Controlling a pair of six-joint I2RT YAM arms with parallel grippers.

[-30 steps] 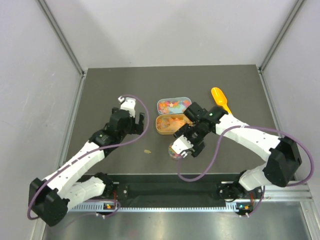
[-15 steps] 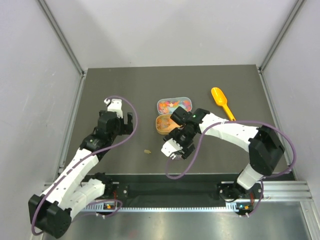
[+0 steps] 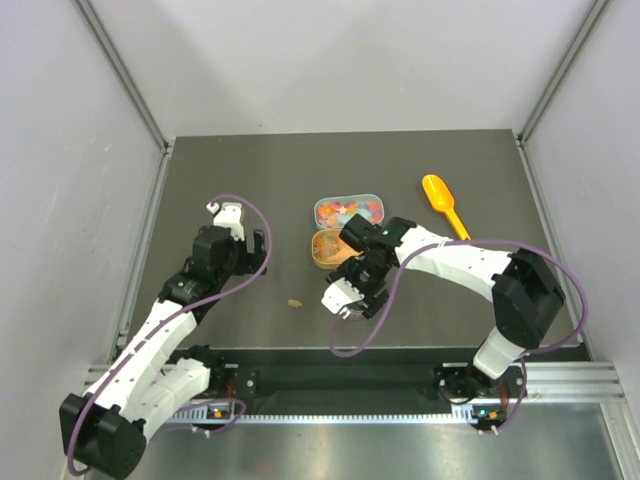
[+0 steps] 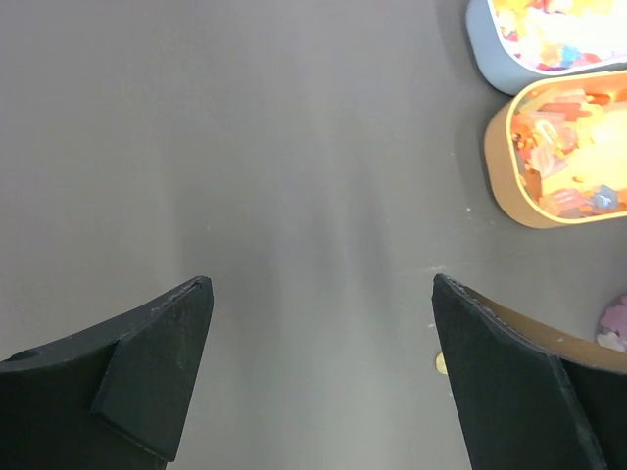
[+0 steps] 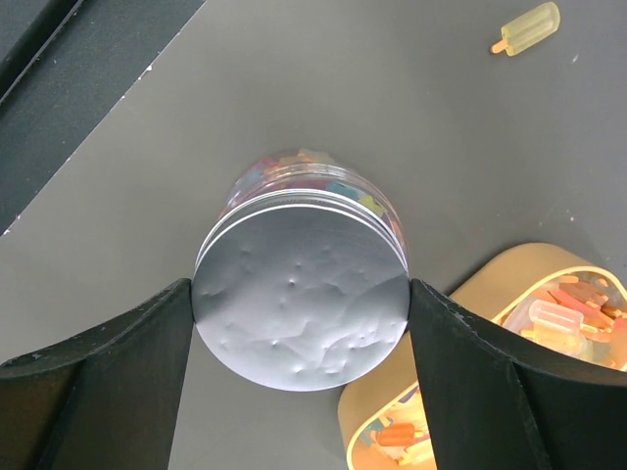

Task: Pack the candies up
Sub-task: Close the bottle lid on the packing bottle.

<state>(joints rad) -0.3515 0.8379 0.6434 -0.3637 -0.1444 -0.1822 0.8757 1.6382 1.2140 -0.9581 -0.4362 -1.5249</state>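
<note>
Lidded jar of candies, clamped in right hand beside orange tray; left hand spread empty, left of tray.

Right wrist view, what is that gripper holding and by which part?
The right gripper holds a clear jar of candies by the opposite sides of its silver lid. The left gripper is open and empty.

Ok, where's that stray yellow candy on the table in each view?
Top external: stray yellow candy, below-left of the orange tin.
Left wrist: probably the yellow speck, lower right.
Right wrist: top right corner.
Shared landmark: the orange tin, in all three.
</note>
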